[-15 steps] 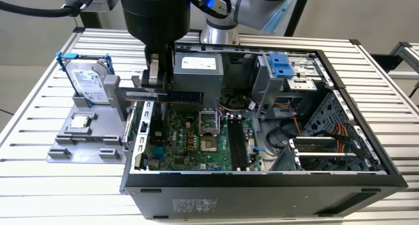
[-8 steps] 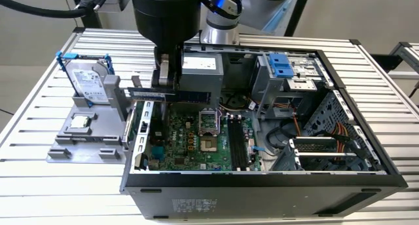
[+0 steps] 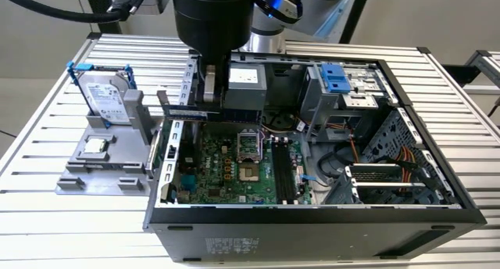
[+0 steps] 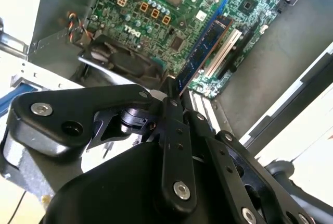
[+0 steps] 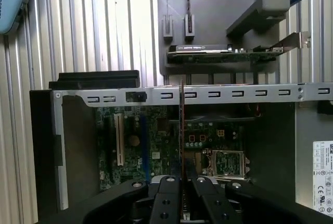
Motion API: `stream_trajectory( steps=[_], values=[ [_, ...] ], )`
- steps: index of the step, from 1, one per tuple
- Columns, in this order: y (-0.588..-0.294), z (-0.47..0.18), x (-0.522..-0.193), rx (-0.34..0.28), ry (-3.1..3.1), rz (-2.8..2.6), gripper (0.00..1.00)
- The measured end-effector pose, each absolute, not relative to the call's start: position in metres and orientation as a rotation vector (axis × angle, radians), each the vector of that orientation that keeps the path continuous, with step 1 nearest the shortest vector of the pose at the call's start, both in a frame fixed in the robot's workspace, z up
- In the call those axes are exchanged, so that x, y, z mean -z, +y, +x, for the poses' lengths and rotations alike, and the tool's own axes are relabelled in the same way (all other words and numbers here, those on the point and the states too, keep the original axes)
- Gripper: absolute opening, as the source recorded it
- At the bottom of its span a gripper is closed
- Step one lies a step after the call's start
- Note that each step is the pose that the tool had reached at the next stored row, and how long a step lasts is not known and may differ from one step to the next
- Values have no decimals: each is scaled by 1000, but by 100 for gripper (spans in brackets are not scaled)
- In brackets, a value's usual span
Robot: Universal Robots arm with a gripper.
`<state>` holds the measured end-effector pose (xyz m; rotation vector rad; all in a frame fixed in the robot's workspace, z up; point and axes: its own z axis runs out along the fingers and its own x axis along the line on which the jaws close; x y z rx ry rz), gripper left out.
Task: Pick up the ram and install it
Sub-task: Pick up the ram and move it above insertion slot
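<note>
Where the tabletop (image 3: 31,222) carries the open computer case (image 3: 312,225), the gripper (image 3: 211,102) hangs above the motherboard's (image 3: 234,169) far part, toward the exterior view's left, clamped on the ram (image 3: 238,113), well apart from the long black slots (image 3: 283,169). Lowered skewed, the stick could, I judge, jam or bend against a slot. The first wrist view shows the ram (image 5: 181,146) edge-on; the second wrist view shows its blue face.
</note>
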<state>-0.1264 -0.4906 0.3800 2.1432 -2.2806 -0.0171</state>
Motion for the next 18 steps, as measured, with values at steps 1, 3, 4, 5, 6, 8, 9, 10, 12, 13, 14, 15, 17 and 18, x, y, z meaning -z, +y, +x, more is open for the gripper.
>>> stream_trajectory(
  steps=[1,3,4,5,6,8,9,10,12,13,14,15,17,18],
  values=[
    [-491,-125,-380,17,-2281,2143,0],
    [-491,-121,-380,17,-2281,2143,0],
    [-491,-120,-380,17,-2281,2143,0],
    [-491,-118,-380,17,-2280,2143,0],
    [-491,-116,-380,17,-2280,2143,0],
    [-491,-113,-380,17,-2281,2143,0],
    [-491,-112,-380,17,-2281,2143,0],
    [-491,-110,-380,17,-2280,2143,0],
    [-491,-107,-380,17,-2281,2143,0],
    [-491,-105,-380,17,-2281,2143,0],
    [-491,-104,-380,17,-2281,2143,0],
    [-491,-102,-380,17,-2280,2143,0],
    [-491,-100,-380,17,-2281,2143,0],
    [-491,-98,-380,17,-2281,2143,0]
  ],
)
